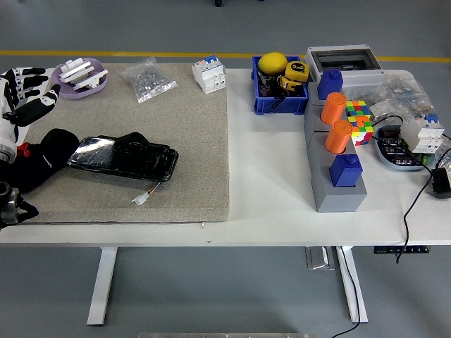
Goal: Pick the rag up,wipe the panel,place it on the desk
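The grey mat [141,141] covers the table's left half. On its left part lies the glossy black panel [124,158], with the black rag [44,156] bunched at its left end. The left hand [28,93] hovers just beyond the rag, fingers spread, empty.

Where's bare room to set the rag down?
Free: bare table between the mat and grey block; the mat's middle between the panel and breaker. Crowded: far right, around the blue bin and cube.
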Motion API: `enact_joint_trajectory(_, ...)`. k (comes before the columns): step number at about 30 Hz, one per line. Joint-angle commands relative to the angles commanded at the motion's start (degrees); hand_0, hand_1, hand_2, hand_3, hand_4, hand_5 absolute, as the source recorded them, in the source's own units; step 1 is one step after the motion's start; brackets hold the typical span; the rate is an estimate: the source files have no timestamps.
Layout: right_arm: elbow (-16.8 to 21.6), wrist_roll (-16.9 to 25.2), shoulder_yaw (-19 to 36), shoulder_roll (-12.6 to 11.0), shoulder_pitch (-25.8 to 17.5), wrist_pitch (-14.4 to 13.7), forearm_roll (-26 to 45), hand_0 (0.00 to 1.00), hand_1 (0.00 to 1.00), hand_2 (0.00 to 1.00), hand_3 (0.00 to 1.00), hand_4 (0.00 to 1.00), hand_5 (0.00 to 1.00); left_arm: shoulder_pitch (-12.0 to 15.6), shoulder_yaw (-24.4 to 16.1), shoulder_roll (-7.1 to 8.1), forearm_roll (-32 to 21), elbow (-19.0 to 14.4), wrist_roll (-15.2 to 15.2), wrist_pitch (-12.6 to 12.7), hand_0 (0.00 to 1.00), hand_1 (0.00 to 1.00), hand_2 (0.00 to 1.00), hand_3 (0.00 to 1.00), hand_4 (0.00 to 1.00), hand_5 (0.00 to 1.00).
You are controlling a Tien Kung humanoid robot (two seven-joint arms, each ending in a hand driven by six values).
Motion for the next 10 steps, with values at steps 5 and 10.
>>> enact_joint_trajectory(5,-0.18,-0.07,-1.23,0.1,0.19,0.14,0.73,0.752,0.624,0.632,0.562,0.914,0.422,0.8,0.15,0.15,-0.28,-0.62,0.15,-0.12,0.661,0.709,0.61,0.582,0.753,0.086)
enact_joint_trajectory(10,-0.13,-0.03,-1.06,-0.01,0.58,-0.17,0.38,0.752,0.624,0.632,0.562,0.914,0.422,1.31,0.43,0.36,-1.22,-0.36,0.12,-0.18,0.661,0.709,0.61,0.582,0.753,0.086)
